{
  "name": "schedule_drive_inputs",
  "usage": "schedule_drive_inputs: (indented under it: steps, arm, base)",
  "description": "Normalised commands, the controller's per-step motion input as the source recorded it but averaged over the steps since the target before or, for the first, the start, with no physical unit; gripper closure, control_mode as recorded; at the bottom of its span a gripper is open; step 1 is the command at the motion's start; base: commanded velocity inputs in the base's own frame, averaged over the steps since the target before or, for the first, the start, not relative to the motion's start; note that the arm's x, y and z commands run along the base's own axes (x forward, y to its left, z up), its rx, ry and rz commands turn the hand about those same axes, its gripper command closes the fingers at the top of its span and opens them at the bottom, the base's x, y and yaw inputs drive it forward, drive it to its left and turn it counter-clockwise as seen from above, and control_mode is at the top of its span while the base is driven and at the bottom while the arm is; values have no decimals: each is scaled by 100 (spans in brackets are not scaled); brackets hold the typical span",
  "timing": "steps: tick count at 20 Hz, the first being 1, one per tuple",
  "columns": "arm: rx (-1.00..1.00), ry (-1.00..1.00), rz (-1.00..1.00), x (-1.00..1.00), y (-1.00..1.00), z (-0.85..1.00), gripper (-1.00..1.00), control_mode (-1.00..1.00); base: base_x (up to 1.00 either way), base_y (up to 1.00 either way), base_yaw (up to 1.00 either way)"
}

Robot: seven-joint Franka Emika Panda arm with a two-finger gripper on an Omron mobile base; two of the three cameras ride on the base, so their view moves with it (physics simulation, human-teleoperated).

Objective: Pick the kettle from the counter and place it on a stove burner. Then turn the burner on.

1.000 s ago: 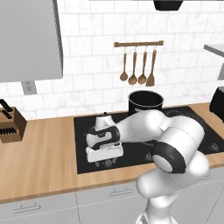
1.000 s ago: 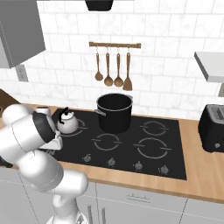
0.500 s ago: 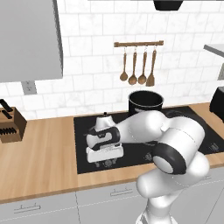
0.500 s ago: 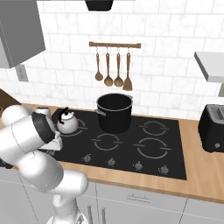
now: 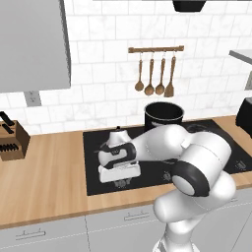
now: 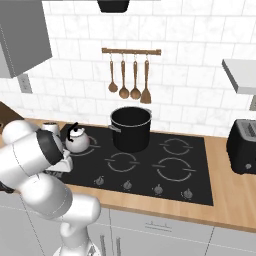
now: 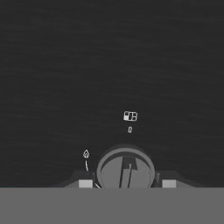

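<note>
The long light-brown wooden counter (image 5: pixel 49 182) carries a black glass cooktop (image 6: pixel 150 170) (printed with white broken rings), a wooden knife block (image 5: pixel 11 142) at its left end and a black toaster (image 6: pixel 243 146) at its right.

On the glass stand a small shiny silver kettle (image 6: pixel 77 141) and a tall black cooking pot (image 6: pixel 131 128).

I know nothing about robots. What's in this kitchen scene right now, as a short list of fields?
kettle: silver, black handle, standing on the rear left burner of the cooktop
pot: tall, black, on the burner right of the kettle
gripper: over a round stove knob, a fingertip on each side; contact unclear
counter: wooden, with a knife block at its left
toaster: black, on the counter right of the cooktop
wall: four wooden utensils hang on a rail
</note>
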Motion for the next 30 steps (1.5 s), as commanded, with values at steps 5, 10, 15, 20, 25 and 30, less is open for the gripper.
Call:
schedule_drive_inputs:
  steps: [5, 10, 15, 20, 25, 30]
  arm:
    - [0, 0, 0, 0, 0, 0, 100, -100]
    - [0, -2, 1, -1, 0, 0, 100, -100]
    - [0, 0, 22, 0, 0, 0, 100, -100]
    - [0, 0, 32, -13, 0, 0, 100, -100]
    - [0, -2, 33, -33, 0, 0, 100, -100]
    - [4, -6, 35, -50, 0, -10, 100, -100]
  base:
    - [0, 0, 0]
    - [0, 0, 0]
    - [0, 0, 0]
    - [0, 0, 0]
    - [0, 0, 0]
    - [0, 0, 0]
